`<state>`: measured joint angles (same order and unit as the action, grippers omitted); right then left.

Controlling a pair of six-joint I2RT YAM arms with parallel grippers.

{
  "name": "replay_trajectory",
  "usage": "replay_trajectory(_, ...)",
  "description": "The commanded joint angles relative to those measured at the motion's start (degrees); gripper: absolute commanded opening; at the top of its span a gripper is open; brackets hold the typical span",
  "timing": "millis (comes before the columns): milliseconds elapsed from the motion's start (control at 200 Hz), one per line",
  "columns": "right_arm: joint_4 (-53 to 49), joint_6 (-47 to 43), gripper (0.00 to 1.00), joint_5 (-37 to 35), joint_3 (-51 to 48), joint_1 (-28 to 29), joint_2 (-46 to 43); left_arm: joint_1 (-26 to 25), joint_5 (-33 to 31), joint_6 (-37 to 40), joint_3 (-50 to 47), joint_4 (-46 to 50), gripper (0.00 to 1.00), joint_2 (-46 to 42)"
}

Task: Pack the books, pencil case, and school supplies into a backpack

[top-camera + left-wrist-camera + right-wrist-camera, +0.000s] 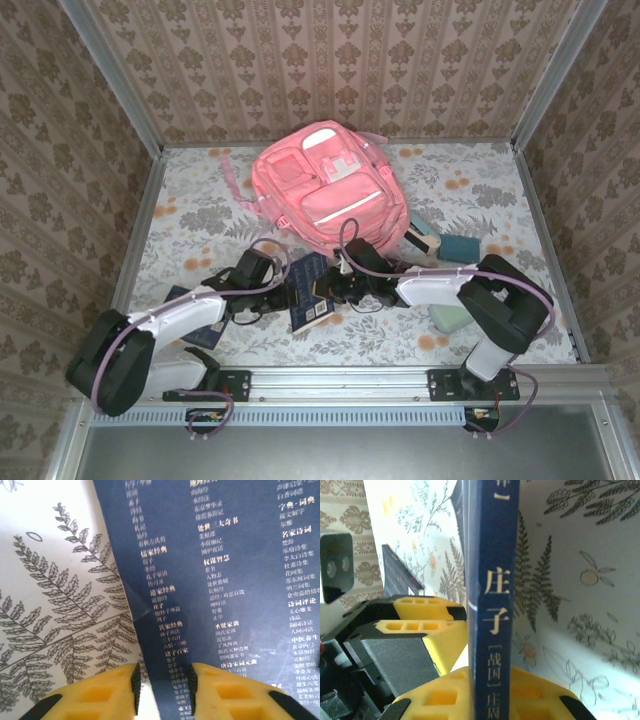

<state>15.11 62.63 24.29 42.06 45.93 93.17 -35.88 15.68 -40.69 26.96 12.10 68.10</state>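
At lower centre of the top view, a thin navy book (305, 300) lies between the two arms' tips, just below the pink backpack (322, 190). The right gripper (490, 680) is clamped on it: its wrist view shows the spine edge-on between the yellow fingers. The left gripper (162, 687) stands part-way apart over the cover, squeezing nothing that I can see. The risks, as I judge them:
- The hold sits near one edge of a thin, floppy book, so it could sag or twist out when lifted.
- The two grippers are crowded close and could knock each other.
- The backpack's mouth, toward the top of the frame, may not gape enough — the book could snag on the fabric
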Motion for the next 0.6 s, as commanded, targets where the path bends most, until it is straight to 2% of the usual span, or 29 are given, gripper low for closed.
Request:
replay_trajectory(0, -2.38, -4.36, 0.0, 1.46, 2.85, 0.47, -6.24, 1.34, -2.0, 2.09, 3.66, 7.67, 0.47, -5.43)
replay_trajectory(150, -7.08, -6.01, 0.0, 1.08, 2.76, 0.49, -13.04, 3.66, -5.66, 2.29, 7.03, 13.18, 0.55, -12.39)
replay_trajectory(275, -14.71, -10.46, 0.0, -5.03, 3.66, 0.39, -23.04, 4.47, -6.84, 3.14, 10.9, 14.14, 0.56, -14.01)
replay_trajectory(425, -20.68, -14.31, 0.0, -12.52, 3.31, -1.59, -33.68, 4.24, -6.21, 5.43, 17.21, 13.16, 0.56, -9.11)
replay_trajectory(595, -28.27, -14.96, 0.0, -18.27, 1.19, -8.67, -44.17, 0.75, -6.55, 11.0, 26.31, 10.86, 0.55, 2.4)
